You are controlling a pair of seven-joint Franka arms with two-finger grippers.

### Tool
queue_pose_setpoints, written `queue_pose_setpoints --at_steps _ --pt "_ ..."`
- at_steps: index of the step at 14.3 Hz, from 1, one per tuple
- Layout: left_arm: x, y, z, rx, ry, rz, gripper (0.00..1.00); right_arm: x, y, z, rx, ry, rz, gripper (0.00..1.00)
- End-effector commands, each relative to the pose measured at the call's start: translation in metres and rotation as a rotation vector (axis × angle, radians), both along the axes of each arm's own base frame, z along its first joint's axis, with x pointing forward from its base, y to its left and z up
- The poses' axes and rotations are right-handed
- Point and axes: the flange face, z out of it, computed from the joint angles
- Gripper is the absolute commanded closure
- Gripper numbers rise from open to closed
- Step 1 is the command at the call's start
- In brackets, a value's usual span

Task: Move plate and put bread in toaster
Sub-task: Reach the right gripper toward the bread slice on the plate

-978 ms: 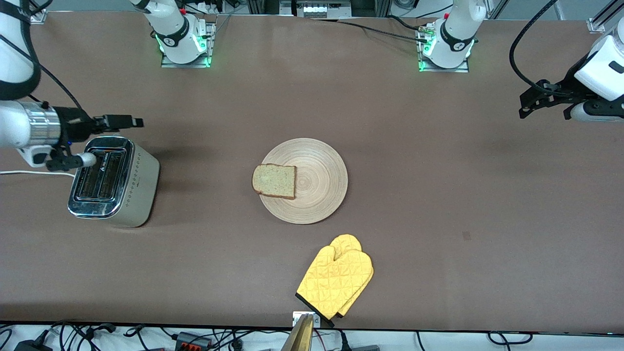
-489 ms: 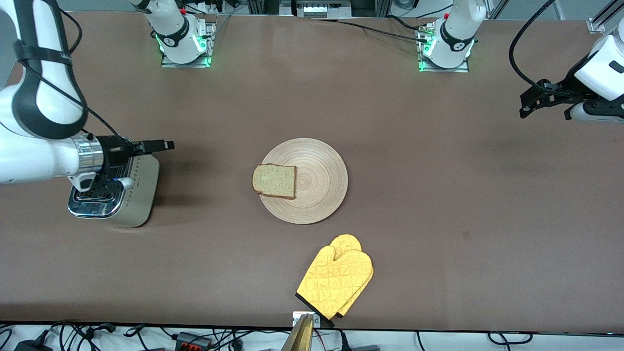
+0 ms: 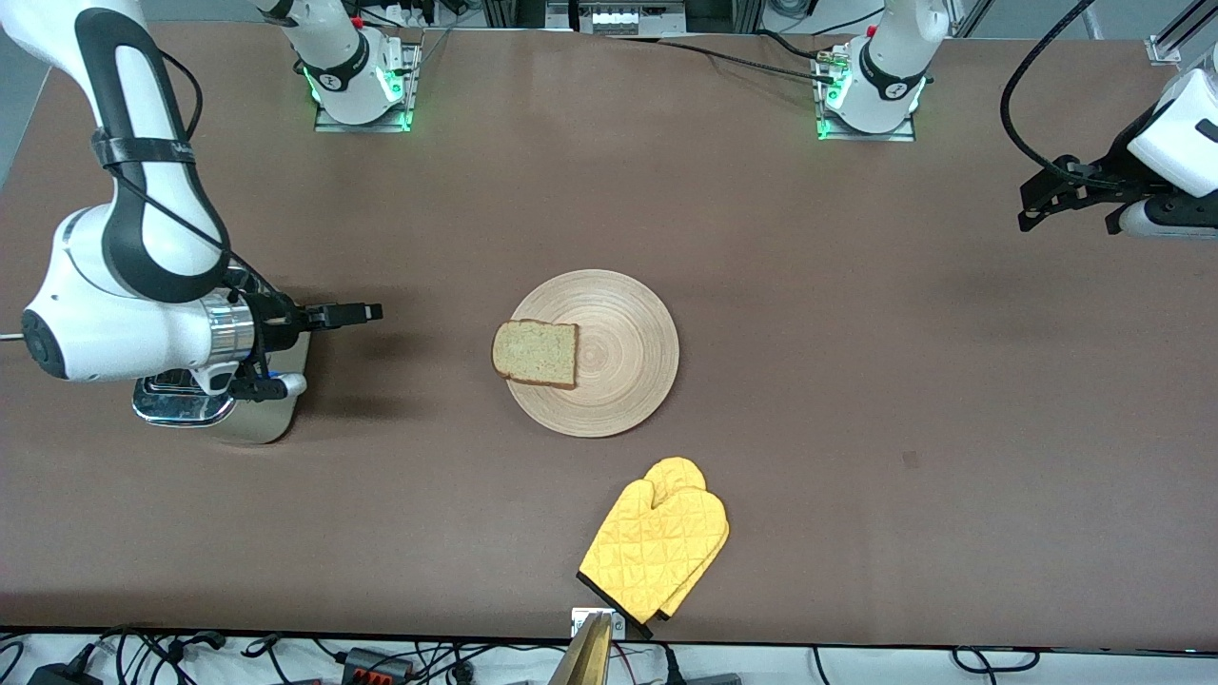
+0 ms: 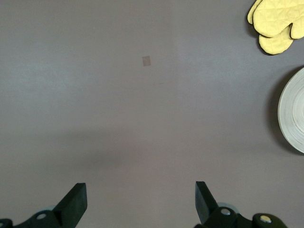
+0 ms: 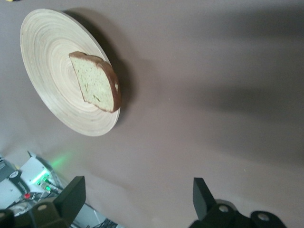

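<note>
The pale wood plate (image 3: 618, 352) lies mid-table, and the bread (image 3: 536, 353) rests on its rim toward the right arm's end, slightly overhanging. Plate (image 5: 52, 80) and bread (image 5: 97, 83) also show in the right wrist view. The toaster (image 3: 262, 419) stands at the right arm's end, mostly hidden under that arm's wrist. My right gripper (image 3: 366, 312) is open and empty, over bare table between toaster and plate, its fingertips (image 5: 71, 194) wide apart. My left gripper (image 3: 1032, 205) waits open and empty over the left arm's end of the table, fingertips (image 4: 76, 199) apart.
A yellow oven mitt (image 3: 657, 538) lies nearer the front camera than the plate, close to the table edge. A small patch (image 3: 911, 460) marks the tabletop toward the left arm's end. The plate's rim (image 4: 290, 114) and the mitt (image 4: 275, 23) show in the left wrist view.
My right arm has swung from over the toaster toward the plate, carrying its open gripper closer to the bread and now covering most of the toaster. The left arm has hardly moved.
</note>
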Motion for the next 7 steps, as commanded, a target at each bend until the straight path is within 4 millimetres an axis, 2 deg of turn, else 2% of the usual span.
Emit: queue_pose_setpoints --at_steps 1,7 --pt "0.000 0.001 0.005 0.009 -0.001 -0.018 0.00 -0.005 0.023 -0.012 -0.007 -0.022 -0.021 0.00" --pt "0.000 0.001 0.005 0.009 -0.001 -0.020 0.00 -0.016 0.056 -0.054 0.014 -0.052 -0.114 0.00"
